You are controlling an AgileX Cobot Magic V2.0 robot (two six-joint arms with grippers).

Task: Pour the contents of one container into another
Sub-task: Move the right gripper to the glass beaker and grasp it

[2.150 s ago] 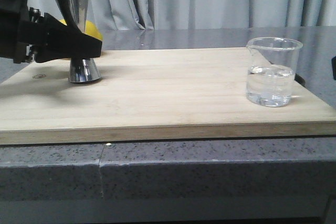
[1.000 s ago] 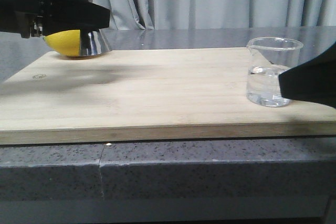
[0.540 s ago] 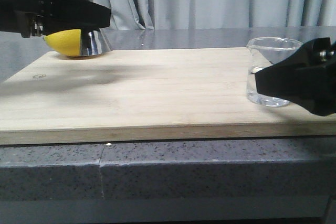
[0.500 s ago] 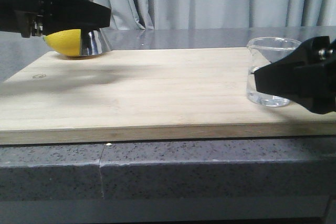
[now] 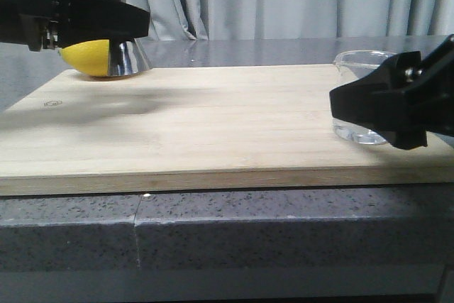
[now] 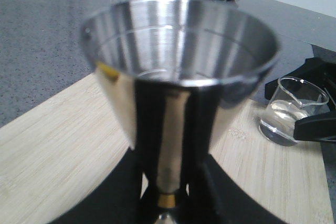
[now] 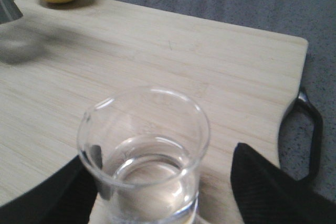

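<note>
Straddling beaker [image 7: 144, 156], right hand [image 7: 157, 182], unclosed

No text, brand or number could be read anywhere. The wooden board [image 5: 213, 125] carried a small round burned mark [image 5: 51, 103] near its far left corner, too faint and small to make out. The steel jigger [image 6: 178, 98] showed thin fill lines inside its upper cup, with no figures beside them. The glass beaker [image 7: 144, 156] showed no printing clear enough to read in any view.
</note>
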